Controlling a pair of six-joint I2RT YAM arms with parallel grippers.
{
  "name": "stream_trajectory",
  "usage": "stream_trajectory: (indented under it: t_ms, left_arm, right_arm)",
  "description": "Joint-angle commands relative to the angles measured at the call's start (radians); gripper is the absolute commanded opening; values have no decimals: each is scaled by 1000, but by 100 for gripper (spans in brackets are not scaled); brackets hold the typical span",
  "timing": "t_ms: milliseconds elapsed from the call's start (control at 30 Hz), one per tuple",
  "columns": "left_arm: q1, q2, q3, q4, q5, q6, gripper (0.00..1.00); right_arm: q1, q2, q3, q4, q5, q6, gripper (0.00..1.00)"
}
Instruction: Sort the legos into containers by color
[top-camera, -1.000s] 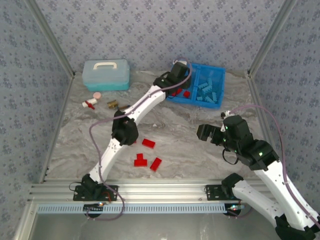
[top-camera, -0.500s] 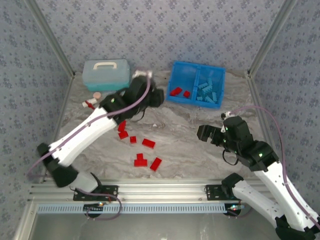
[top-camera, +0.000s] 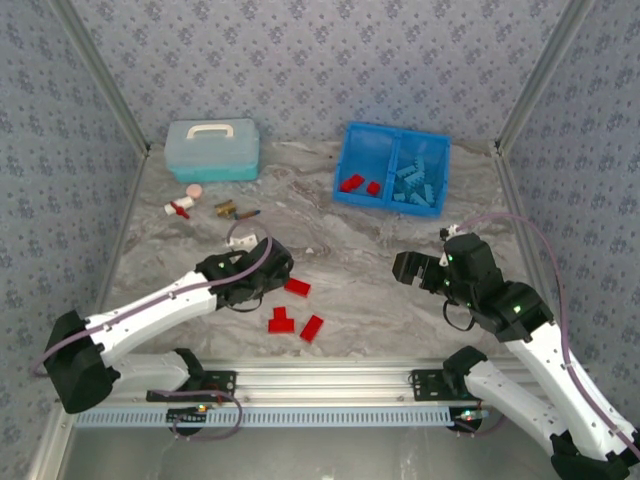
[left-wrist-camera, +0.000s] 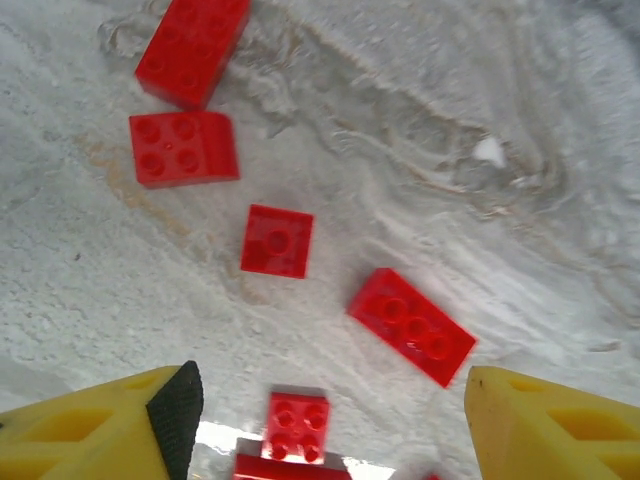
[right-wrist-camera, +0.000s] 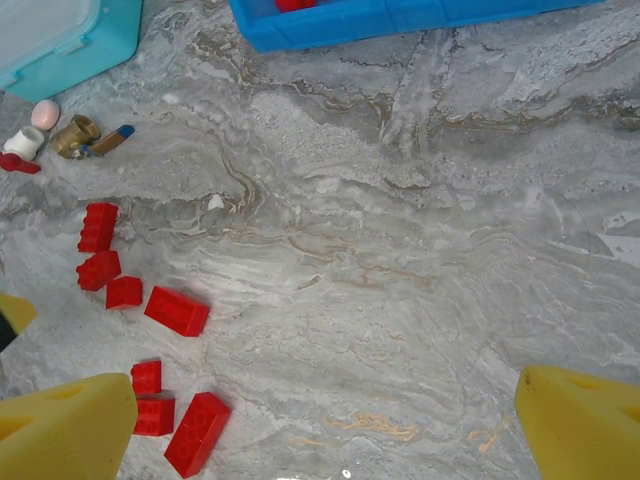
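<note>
Red legos dot the grey-veined marbled bench. The tray is bright blue, its bricks light blue. The lidded box is pale turquoise, its handle white.

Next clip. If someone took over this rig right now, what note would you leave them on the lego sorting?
Left gripper: open, empty, low over the loose red bricks.
Right gripper: open, empty, hovering over the table to the right of them.
Tray: two red bricks in its left compartment, a pile of light blue bricks in its right.
Done: blue looks sorted; I see none loose.
Left: all seven loose red bricks go into the left compartment.
</note>
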Motion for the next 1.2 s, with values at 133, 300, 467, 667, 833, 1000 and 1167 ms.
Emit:
stream_trajectory:
  t_ms: [133,300,467,667,833,1000,1167]
  left_arm:
    - [77,144,7,42,39,169,77]
    - [115,297,46,81,78,253,78]
    - [133,392,67,119,81,301,69]
    - [157,446,58,148,96,308,49]
    - [157,443,41,168,103,296,34]
    - [155,395,62,145,116,310,26]
    - [134,274,169,84,111,327,23]
  right_arm:
    - [8,-15,-7,-9,-11,20,100]
    - [7,-15,-7,-10,-14,24,100]
    - [7,-15,-6,-22,-8,26,100]
    - [8,-14,-5,-15,-6,32,100]
    - [8,-10,-2,-13,-4,33,100]
    - [8,-10,4,-9,-10,29,100]
    - [7,-10,15,-8,-9,29,100]
